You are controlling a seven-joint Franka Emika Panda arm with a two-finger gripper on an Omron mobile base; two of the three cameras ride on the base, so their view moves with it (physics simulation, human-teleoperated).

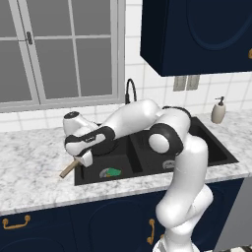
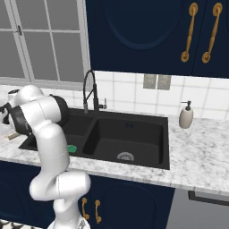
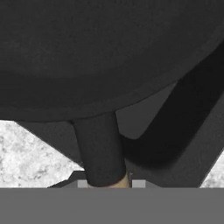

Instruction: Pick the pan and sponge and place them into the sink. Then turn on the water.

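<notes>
The claw (image 1: 82,160) hangs over the left end of the sink (image 1: 216,147), at the rim where the black basin meets the marble bench (image 1: 29,167). It is clamped on the pan's wooden handle (image 1: 67,170), which sticks out down and left from under the claw over the bench edge. In the hand view the pan (image 3: 100,52) spreads wide just ahead of the claw, its dark neck (image 3: 99,148) running back to the sliver of wood at the fingertips, with sink wall and bench beneath. The sponge (image 1: 114,172) lies on the floor of the left basin, just right of the claw and lower. The arched faucet (image 1: 130,91) stands behind the sink, beyond the arm. A soap dispenser (image 1: 218,110) sits on the bench far right, well apart.
</notes>
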